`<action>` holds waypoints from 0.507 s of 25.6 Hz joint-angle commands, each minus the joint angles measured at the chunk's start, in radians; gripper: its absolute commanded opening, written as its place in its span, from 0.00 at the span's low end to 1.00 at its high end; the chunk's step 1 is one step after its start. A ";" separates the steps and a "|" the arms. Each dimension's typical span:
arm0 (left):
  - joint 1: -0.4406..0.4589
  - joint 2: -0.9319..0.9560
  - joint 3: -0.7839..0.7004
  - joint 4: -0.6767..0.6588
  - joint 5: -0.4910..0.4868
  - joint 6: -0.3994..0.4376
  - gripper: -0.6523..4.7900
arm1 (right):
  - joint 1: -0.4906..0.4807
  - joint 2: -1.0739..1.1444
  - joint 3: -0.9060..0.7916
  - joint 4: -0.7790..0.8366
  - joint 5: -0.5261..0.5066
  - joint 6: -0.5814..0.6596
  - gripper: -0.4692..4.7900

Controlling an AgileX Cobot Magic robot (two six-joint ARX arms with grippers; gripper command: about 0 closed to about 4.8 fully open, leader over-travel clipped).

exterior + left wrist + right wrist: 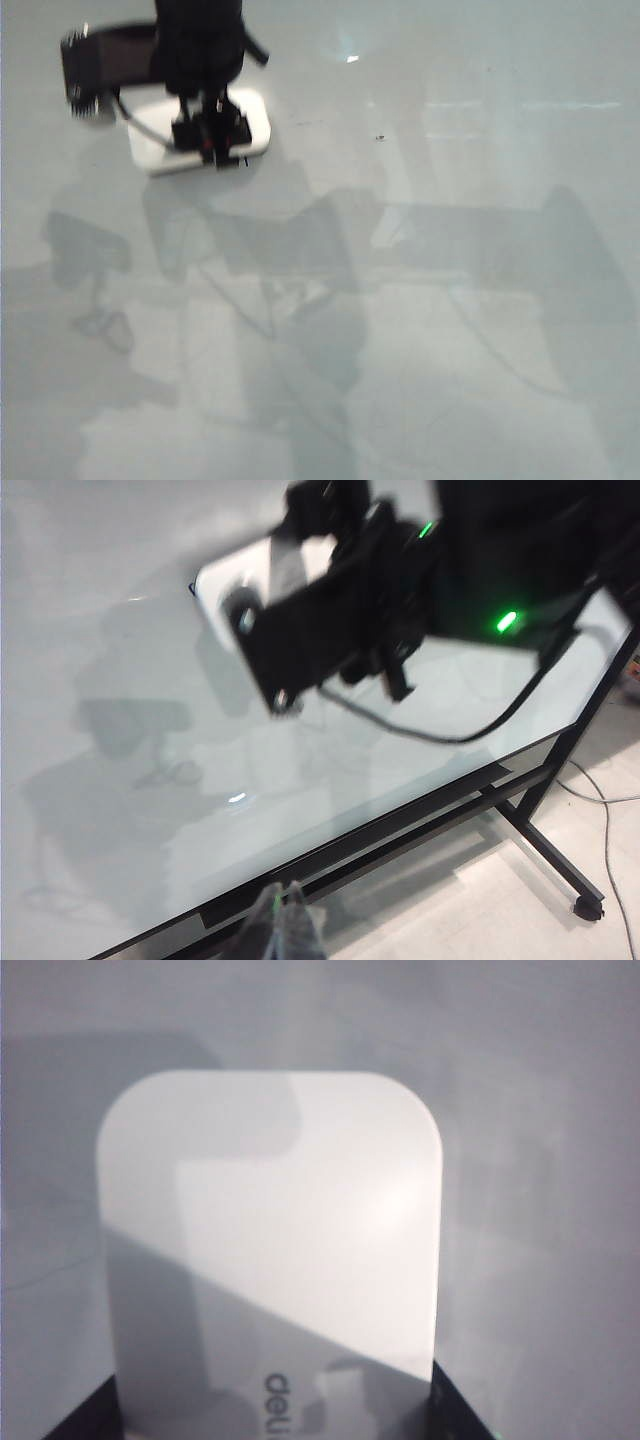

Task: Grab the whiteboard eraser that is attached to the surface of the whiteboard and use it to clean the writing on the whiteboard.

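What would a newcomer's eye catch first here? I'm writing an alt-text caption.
The black right end effector straddling the white whiteboard eraser, upper left in the exterior view, on the pale whiteboard. In the right wrist view the eraser fills the frame between the dark fingers. The left end effector hangs back.

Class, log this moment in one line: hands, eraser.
right hand: astride whiteboard eraser, grip unclear | left hand: shut, clear of eraser | eraser: on whiteboard

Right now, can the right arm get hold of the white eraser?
Probably yes. The right pincer is already down at the whiteboard eraser, a finger on each side. Whether it is squeezing yet is unclear. The left pincer hangs back.
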 commanded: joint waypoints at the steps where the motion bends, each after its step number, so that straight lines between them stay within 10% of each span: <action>1: 0.000 0.000 0.002 0.013 0.002 0.003 0.12 | -0.010 0.033 0.003 0.012 0.010 0.009 0.38; 13: 0.000 0.000 0.002 0.013 0.002 0.003 0.12 | -0.004 0.102 0.056 0.016 0.280 0.044 0.38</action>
